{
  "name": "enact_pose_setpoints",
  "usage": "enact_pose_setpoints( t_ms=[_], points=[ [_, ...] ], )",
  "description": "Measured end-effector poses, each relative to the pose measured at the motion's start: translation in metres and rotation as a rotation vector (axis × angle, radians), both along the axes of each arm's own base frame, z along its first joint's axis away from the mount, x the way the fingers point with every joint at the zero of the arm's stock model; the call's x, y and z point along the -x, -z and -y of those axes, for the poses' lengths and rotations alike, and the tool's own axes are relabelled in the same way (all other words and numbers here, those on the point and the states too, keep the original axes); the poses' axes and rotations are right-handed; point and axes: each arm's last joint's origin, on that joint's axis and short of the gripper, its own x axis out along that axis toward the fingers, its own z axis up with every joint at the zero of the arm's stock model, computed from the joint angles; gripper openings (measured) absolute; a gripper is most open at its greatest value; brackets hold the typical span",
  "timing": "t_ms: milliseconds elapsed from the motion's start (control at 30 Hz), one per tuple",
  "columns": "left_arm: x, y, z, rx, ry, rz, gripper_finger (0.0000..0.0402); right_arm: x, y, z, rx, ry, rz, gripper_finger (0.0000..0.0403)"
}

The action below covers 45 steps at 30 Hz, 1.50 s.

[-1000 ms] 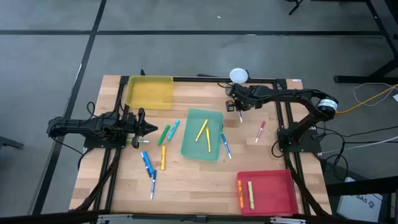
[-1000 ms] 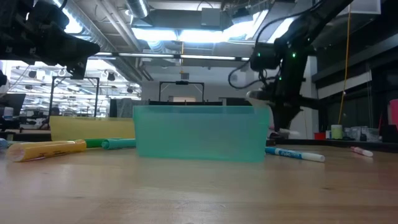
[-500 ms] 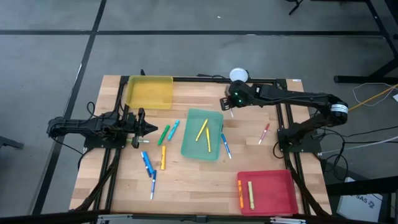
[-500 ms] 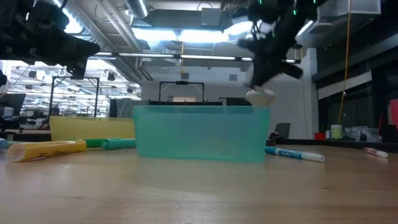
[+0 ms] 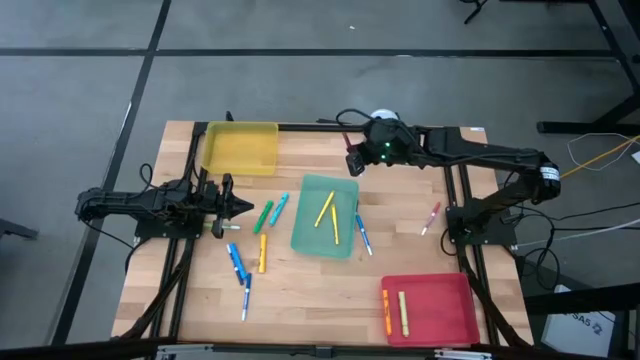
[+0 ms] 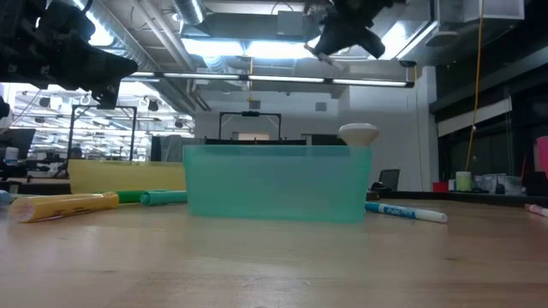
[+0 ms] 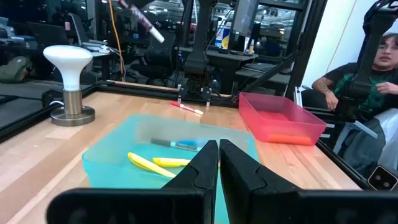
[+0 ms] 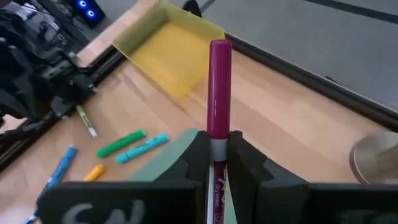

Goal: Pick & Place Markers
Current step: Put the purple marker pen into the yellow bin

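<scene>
Right arm carries a magenta marker above the table

The right gripper [image 8: 216, 163] has its fingers clamped on the thin magenta-capped, white-barrelled marker [image 8: 219, 93], high over the teal plastic tray's [image 5: 310, 230] far edge. The grip is low on the barrel, so it may tilt or slip. The left gripper [image 7: 217, 163] waits at left, fingers closed, empty.

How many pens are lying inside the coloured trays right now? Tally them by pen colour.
Yellow markers: 3 (two in the teal tray, one in the red tray)
Orange marker: 1 (in the red tray)
Total: 4. None show in the yellow tray.
</scene>
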Motion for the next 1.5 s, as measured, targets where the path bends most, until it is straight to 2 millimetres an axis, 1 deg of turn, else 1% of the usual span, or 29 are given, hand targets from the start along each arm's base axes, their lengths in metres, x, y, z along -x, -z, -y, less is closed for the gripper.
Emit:
enact_pose_setpoints(
  t_ms=[100,300,533,633,767,1000,1167,1267,1367,1500],
  points=[
    [0.0,0.0,0.0,0.0,0.0,0.0,0.0009,-0.001,-0.005,-0.006,-0.002,-0.028,0.016,0.0035],
    [0.0,0.0,0.0,0.0,0.0,0.0,0.001,-0.004,-0.019,-0.024,-0.003,-0.122,0.06,0.0035],
    [0.0,0.0,0.0,0.0,0.0,0.0,0.0012,-0.008,-0.037,-0.049,0.071,-0.249,0.128,0.0035],
    [0.0,-0.002,0.0,0.0,0.0,0.016,0.0011,-0.01,-0.042,-0.059,0.092,-0.293,0.172,0.0035],
    [0.001,-0.014,0.0,0.04,0.002,0.144,0.0013,-0.012,-0.047,-0.07,0.097,-0.326,0.224,0.0035],
    [0.012,-0.045,-0.001,0.269,0.023,0.49,0.0009,-0.012,-0.049,-0.082,0.122,-0.316,0.249,0.0035],
    [0.017,-0.059,-0.002,0.361,0.036,0.553,0.0007,-0.013,-0.052,-0.088,0.127,-0.319,0.28,0.0035],
    [0.019,-0.068,-0.002,0.378,0.031,0.568,0.0015,-0.013,-0.053,-0.089,0.127,-0.323,0.291,0.0035],
    [0.021,-0.081,-0.002,0.379,0.033,0.58,0.0035,-0.013,-0.054,-0.089,0.126,-0.322,0.301,0.0035],
    [0.014,-0.099,-0.002,0.347,0.016,0.542,0.008,-0.014,-0.055,-0.089,0.132,-0.323,0.31,0.0035]
  ],
)
